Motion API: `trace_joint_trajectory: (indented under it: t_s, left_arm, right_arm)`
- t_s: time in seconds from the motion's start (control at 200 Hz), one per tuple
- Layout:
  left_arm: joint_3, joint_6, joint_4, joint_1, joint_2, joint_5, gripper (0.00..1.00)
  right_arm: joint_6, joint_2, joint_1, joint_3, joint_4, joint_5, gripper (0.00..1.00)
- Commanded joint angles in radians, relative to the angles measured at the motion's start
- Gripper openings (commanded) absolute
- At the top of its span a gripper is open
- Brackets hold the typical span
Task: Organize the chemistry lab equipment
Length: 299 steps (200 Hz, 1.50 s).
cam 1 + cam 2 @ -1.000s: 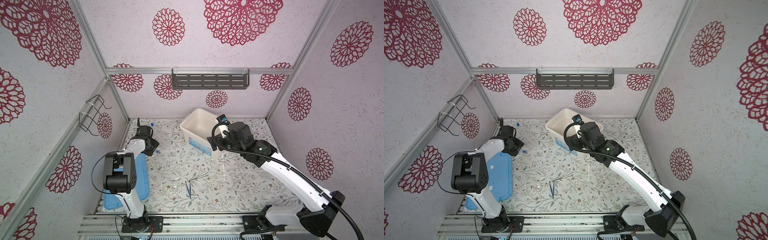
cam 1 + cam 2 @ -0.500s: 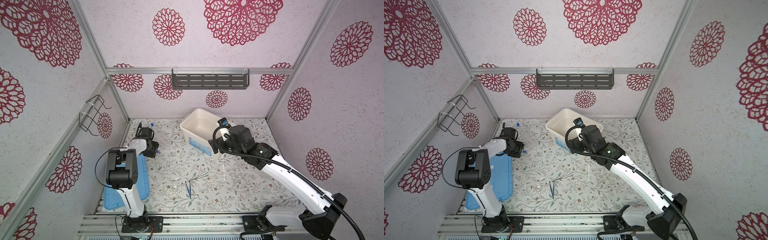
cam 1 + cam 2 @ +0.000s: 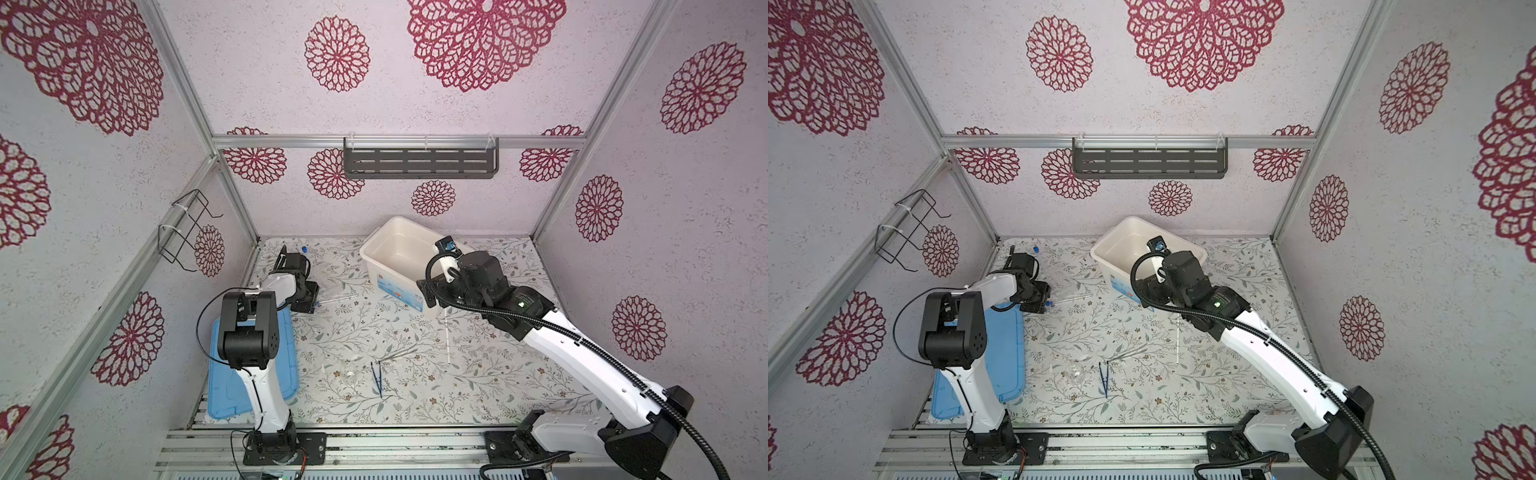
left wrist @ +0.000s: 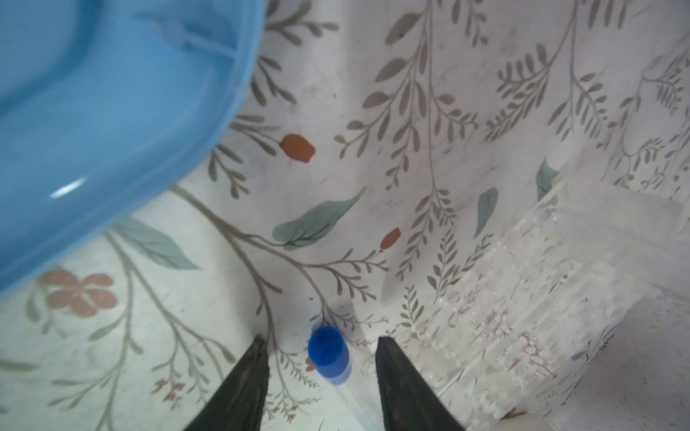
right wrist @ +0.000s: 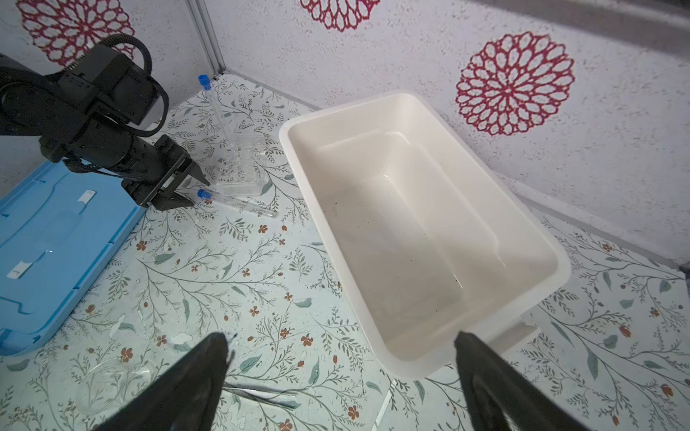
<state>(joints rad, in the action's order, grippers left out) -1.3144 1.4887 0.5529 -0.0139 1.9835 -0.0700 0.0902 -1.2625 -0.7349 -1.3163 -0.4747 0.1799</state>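
Beside the blue lid (image 5: 56, 231), lying tube (image 5: 242, 205) runs flat across the mat, blue cap (image 4: 328, 350) toward left gripper (image 4: 319, 337), other end toward white tub (image 3: 376, 245). Left wrist view shows jaws apart, gaps either side of cap, no grip; top views hide that. Second tube (image 5: 214, 112) leans in clear rack (image 5: 242, 164), seen clearly only from right wrist. Right gripper (image 5: 340, 333) spread wide, empty, above tub corner.
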Motion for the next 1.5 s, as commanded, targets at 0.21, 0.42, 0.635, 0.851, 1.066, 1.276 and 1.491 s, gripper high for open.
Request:
trace_joint_trajectory:
  t_s: [0.21, 0.42, 0.635, 0.851, 1.066, 1.276, 1.491]
  left_arm:
    - [-0.012, 0.053, 0.081, 0.011, 0.025, 0.001, 0.41]
    - [-0.027, 0.018, 0.119, 0.009, 0.040, -0.028, 0.37]
    - [-0.002, 0.008, 0.136, 0.003, 0.013, -0.024, 0.31]
    - [0.040, -0.019, 0.138, -0.026, -0.009, -0.034, 0.20]
    - [0.069, -0.033, 0.135, -0.034, -0.072, -0.039, 0.17]
    - [0.081, -0.071, 0.162, -0.034, -0.099, -0.036, 0.26]
    - [0.099, -0.075, 0.182, -0.025, -0.107, -0.038, 0.36]
  right_arm:
    - [0.023, 0.065, -0.003, 0.006, 0.022, 0.025, 0.98]
    - [0.027, 0.069, -0.003, 0.006, 0.018, 0.027, 0.98]
    - [0.031, 0.076, -0.004, 0.006, 0.016, 0.034, 0.98]
    - [0.048, 0.084, -0.004, 0.014, 0.021, 0.034, 0.98]
    - [0.052, 0.083, -0.005, 0.014, 0.023, 0.033, 0.99]
    - [0.056, 0.085, -0.006, 0.015, 0.021, 0.032, 0.99]
    - [0.068, 0.095, -0.006, 0.033, 0.028, 0.034, 0.99]
